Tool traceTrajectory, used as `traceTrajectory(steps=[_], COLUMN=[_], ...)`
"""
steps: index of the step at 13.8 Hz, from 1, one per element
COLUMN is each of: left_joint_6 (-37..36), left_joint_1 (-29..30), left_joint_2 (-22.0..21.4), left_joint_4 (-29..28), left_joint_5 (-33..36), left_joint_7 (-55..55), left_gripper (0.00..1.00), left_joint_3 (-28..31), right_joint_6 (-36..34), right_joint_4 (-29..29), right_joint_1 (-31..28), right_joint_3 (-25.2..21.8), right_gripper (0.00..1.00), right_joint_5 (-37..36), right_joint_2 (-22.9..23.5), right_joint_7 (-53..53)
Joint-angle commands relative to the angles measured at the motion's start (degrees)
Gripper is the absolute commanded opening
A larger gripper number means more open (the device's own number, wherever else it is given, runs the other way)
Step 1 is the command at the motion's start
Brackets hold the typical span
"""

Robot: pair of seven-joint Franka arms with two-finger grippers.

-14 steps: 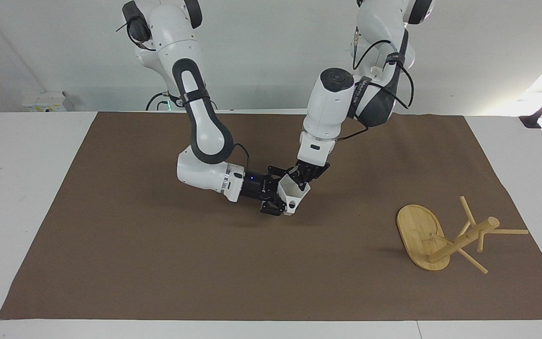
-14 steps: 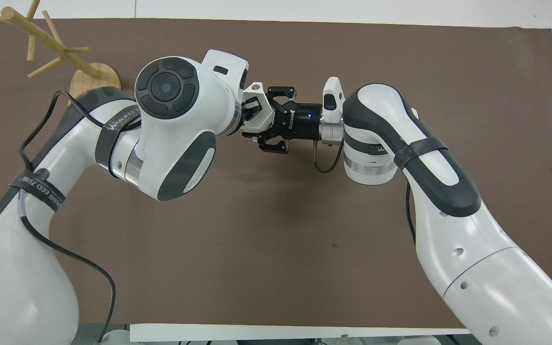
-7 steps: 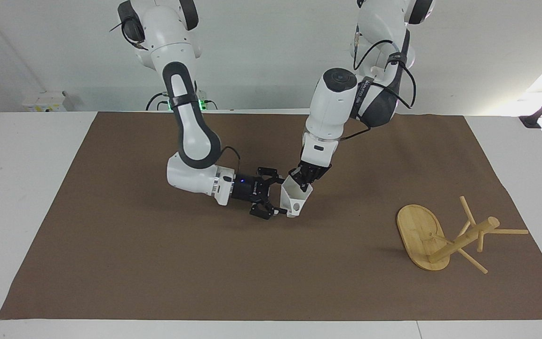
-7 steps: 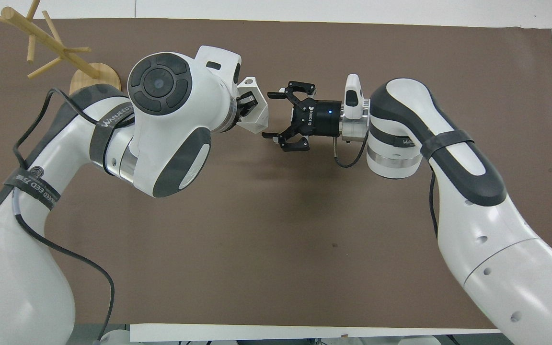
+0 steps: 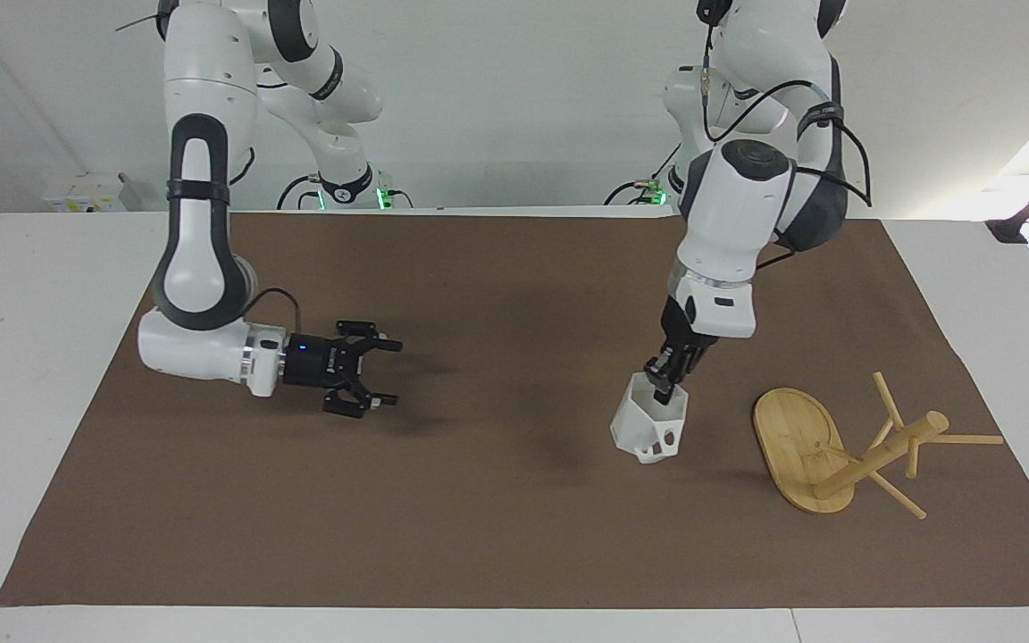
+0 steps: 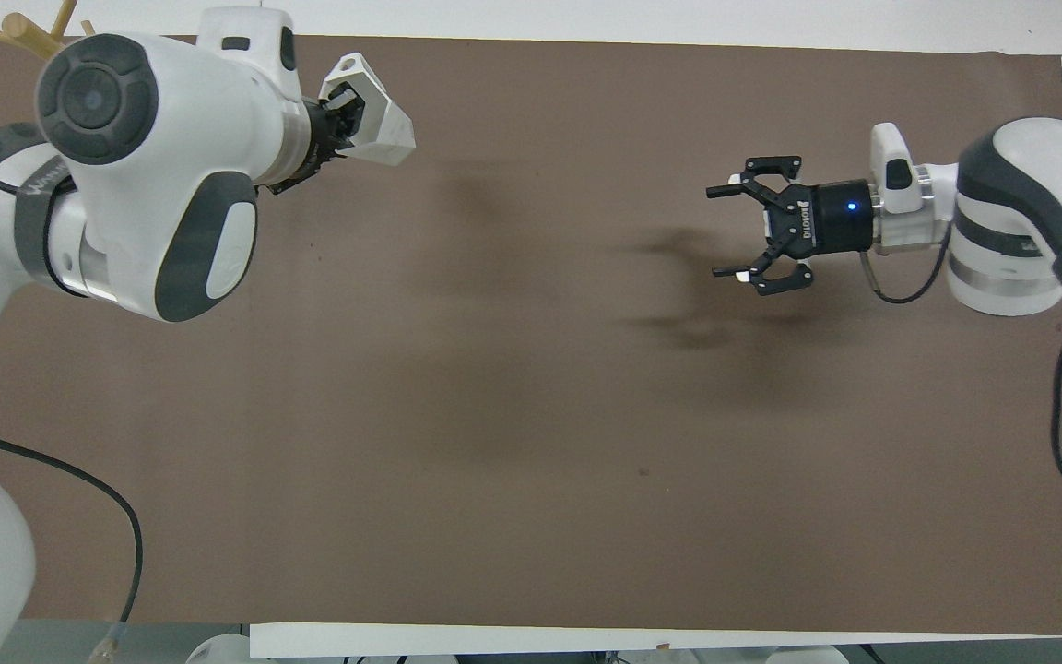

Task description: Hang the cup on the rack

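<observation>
My left gripper [image 5: 662,384] is shut on the rim of the white faceted cup [image 5: 651,427], one finger inside it. It holds the cup in the air over the mat, beside the rack's base. They also show in the overhead view: the left gripper [image 6: 339,106] and the cup [image 6: 379,134]. The bamboo rack [image 5: 876,457] stands upright toward the left arm's end of the table, its oval base [image 5: 791,438] flat on the mat. In the overhead view only a rack tip [image 6: 24,28] shows past the left arm. My right gripper [image 5: 394,373] is open and empty, low over the mat toward the right arm's end; it also shows in the overhead view [image 6: 715,232].
A brown mat [image 5: 497,527] covers most of the white table [image 5: 41,375]. The rack's thin pegs [image 5: 970,438] stick out sideways near the mat's edge at the left arm's end.
The right gripper opened off the cup and drew back toward the right arm's end. The left gripper carried the cup away to beside the rack's base.
</observation>
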Motion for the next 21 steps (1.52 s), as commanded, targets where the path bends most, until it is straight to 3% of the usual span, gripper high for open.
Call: traceTrajectory(steps=[1, 3, 5, 11, 14, 19, 21], left_joint_6=[14.75, 25.31, 32.37, 33.71, 33.71, 32.92, 32.92], left_joint_1=[3.13, 5.76, 7.69, 9.37, 11.04, 14.73, 15.61], left_joint_2=[-4.36, -5.51, -6.39, -9.90, -11.49, -11.49, -10.79], left_joint_4=[-11.33, -17.58, -22.16, -27.44, -29.65, -29.74, -29.65], left_joint_5=[1.33, 1.33, 1.25, 1.07, 1.16, 1.16, 1.25], left_joint_7=[-0.93, -1.54, -1.45, -2.60, -1.81, 1.88, 2.93], left_gripper=[0.00, 0.00, 0.00, 0.00, 0.00, 0.00, 0.00], left_joint_3=[-0.55, -0.81, -0.90, -0.72, -0.72, -0.81, -0.81], right_joint_6=[0.63, 0.63, -0.86, -2.10, -7.51, -11.50, -17.10], right_joint_4=[-0.81, -0.54, -0.10, 4.55, 11.74, 13.52, 19.12], right_joint_1=[-2.36, -4.03, -5.61, -5.97, -2.64, -1.84, -0.97], right_joint_3=[0.53, 0.44, 0.44, 0.88, 1.32, 1.06, 1.41], right_gripper=[1.00, 1.00, 1.00, 1.00, 1.00, 1.00, 1.00], right_joint_5=[-12.94, -25.86, -34.06, -49.37, -60.61, -60.73, -62.13], right_joint_2=[-5.63, -10.28, -14.07, -18.73, -19.54, -21.02, -21.21], right_joint_7=[2.04, 6.94, 12.39, 41.64, 59.20, 87.77, 103.14])
